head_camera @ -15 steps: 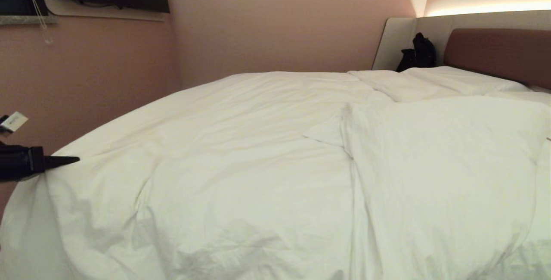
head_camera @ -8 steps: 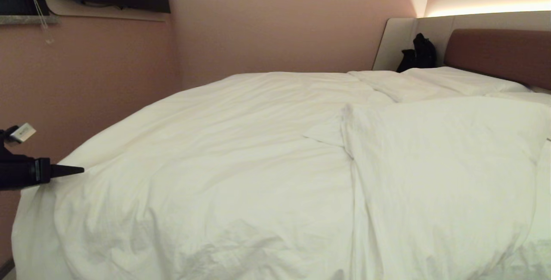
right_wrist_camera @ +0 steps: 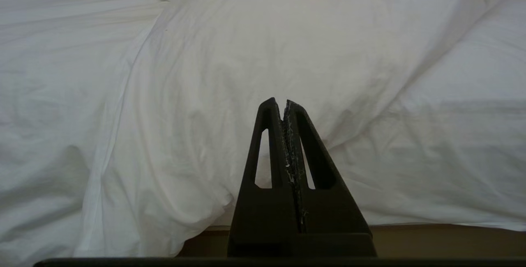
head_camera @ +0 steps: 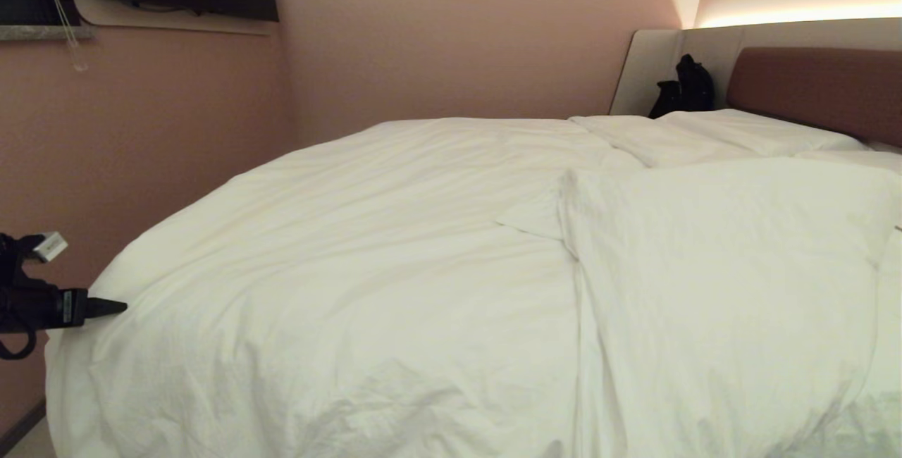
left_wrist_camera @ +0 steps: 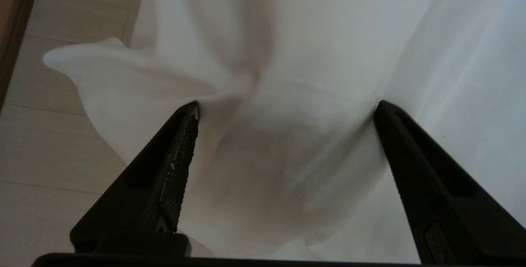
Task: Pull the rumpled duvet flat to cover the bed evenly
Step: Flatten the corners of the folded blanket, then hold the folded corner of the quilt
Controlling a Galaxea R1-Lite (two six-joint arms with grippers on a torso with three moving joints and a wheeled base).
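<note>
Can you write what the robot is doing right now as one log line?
left gripper: open, at duvet corner by bed's left edge | right gripper: shut, parked | duvet: rumpled

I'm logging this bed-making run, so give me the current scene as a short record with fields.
duvet: spread over the bed, creased, one part folded back on the robot's right
left end effector: open, at the duvet's left corner, cloth bunched between the fingers
right end effector: shut, empty, parked facing the duvet's hanging edge
pillows: at the headboard end
</note>
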